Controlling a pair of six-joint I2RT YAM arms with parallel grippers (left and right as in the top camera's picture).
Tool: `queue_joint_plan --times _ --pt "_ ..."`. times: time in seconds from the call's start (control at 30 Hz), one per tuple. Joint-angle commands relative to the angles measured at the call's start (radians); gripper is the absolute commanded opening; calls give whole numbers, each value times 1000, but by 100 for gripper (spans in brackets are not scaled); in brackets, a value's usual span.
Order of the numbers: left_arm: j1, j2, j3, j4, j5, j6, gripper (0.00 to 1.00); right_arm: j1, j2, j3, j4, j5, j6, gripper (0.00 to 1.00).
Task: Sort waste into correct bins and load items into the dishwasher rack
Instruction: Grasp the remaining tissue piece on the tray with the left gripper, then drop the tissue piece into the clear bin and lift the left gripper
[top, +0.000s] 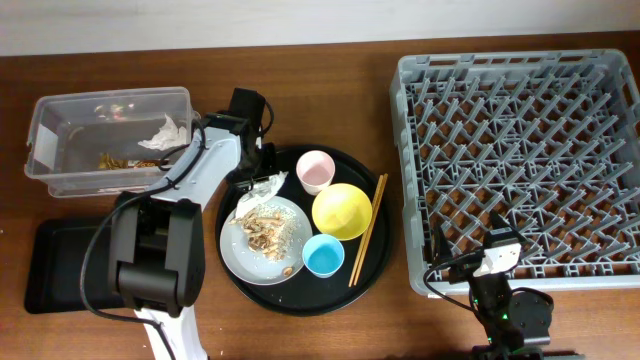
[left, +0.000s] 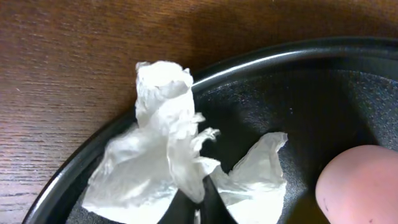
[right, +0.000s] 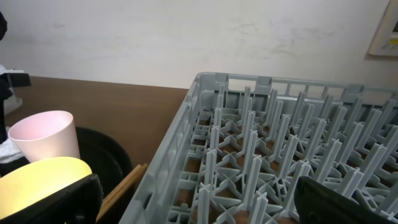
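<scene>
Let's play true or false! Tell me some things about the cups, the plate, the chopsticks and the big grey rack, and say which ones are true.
1. The big grey rack has no dishes in it. True.
2. The pink cup sits in the rack. False: it stands on the round black tray.
3. The chopsticks lie beside the yellow bowl. True.
4. The plate is clean. False: crumbly food scraps lie on it.
5. The left gripper is wide open. False: it is pinched shut on the white tissue.
</scene>
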Motion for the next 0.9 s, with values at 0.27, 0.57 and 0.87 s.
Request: queue_joint_plan --times 0.27,0.57,0.87 --pt "33 -195 185 -86 -122 -3 1 6 -6 -9 0 5 0 99" --pt "261 -291 185 121 -135 -3 1 6 -6 -9 0 5 0 99" --pt "423 -294 182 173 -146 -3 1 6 -6 -9 0 5 0 99"
